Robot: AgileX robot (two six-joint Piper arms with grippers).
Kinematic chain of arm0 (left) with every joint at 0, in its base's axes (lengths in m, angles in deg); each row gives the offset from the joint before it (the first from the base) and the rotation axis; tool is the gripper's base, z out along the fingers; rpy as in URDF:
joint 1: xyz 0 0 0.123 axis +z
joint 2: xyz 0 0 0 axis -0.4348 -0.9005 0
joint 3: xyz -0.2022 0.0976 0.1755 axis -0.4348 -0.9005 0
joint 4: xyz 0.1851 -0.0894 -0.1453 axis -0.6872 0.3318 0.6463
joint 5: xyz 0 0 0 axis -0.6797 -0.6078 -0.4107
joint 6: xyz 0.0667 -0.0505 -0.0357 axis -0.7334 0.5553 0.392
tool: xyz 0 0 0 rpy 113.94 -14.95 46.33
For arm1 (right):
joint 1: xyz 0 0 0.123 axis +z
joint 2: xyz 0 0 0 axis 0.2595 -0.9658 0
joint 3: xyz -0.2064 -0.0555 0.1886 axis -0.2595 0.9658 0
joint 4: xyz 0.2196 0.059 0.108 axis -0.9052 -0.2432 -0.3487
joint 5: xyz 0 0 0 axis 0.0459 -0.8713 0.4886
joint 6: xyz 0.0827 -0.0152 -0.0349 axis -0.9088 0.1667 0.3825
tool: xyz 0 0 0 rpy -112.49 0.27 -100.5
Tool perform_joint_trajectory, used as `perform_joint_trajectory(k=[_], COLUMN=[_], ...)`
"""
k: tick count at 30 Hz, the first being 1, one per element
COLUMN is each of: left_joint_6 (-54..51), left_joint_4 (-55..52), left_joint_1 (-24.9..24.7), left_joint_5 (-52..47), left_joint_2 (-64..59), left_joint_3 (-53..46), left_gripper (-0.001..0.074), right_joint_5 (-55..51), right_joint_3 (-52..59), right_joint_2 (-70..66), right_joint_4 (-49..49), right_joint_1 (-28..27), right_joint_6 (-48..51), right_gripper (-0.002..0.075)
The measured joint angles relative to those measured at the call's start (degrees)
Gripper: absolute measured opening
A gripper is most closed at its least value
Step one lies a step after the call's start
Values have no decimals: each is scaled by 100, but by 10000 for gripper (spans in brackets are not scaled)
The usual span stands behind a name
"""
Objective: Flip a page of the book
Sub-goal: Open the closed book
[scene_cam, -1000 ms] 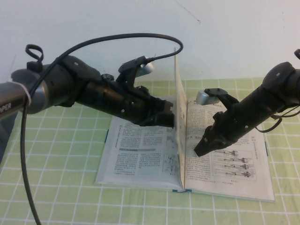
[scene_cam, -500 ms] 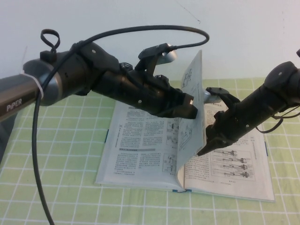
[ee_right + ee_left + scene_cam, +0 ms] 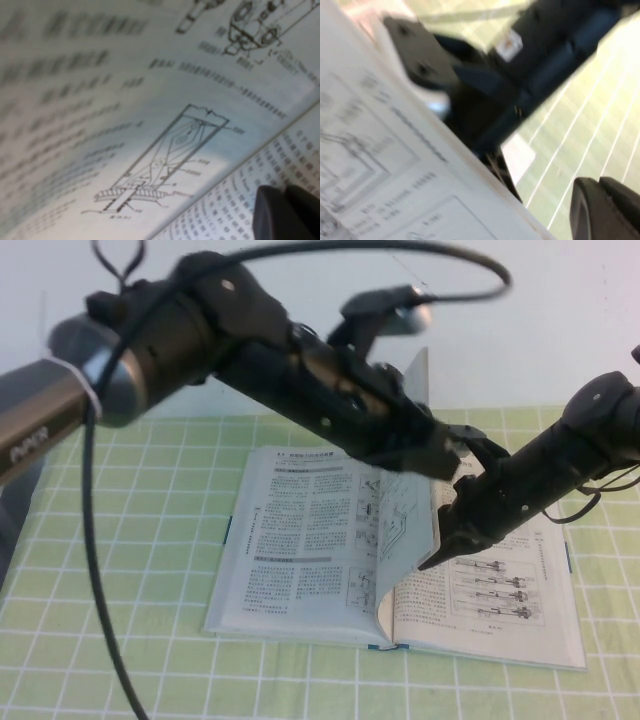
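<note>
Midway over the open book [image 3: 300,550], the page [image 3: 410,480] stands lifted and leaning toward the right-hand side, its foot still at the spine; the book lies flat on the table [image 3: 120,670], which wears a green checked cloth. The left gripper [image 3: 440,455] sits high against the upper part of the leaf, near its top edge; its fingers are shut and do not pinch the paper, but whether they push it cannot be told from any view. The right gripper [image 3: 432,558] points down at the right-hand leaf just beside the raised page, hovering close over the printed diagrams; it is pressed almost together.

Judged from here, the main risk is a collision; the two arms crowd the same narrow space above the spine, and the right gripper stands directly where the page would fall, so the leaf could buckle, crease or tear against it. A loose contact by the left gripper could also let the thin paper spring back to the left; too firm a push could drag the whole book across the cloth.

Around the scene there is little else; a black cable [image 3: 100,570] loops from the left arm and hangs over the table, well apart from the book; a plain pale wall [image 3: 560,310] stands behind.
</note>
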Motion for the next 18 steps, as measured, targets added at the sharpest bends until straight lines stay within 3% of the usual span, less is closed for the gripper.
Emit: perform_joint_trajectory(k=[7,18], left_joint_6=[524,2129], left_joint_4=[-1429,-4019], left_joint_1=[-796,-863], left_joint_5=[321,163], left_joint_2=[-10,-10], left_joint_3=[10,10], left_gripper=[-1,-1], right_joint_5=[43,56], right_joint_3=[0,0], right_joint_2=[0,0], right_joint_4=[-10,368], right_joint_1=[0,0], right_joint_6=[0,-160], right_gripper=[26,20])
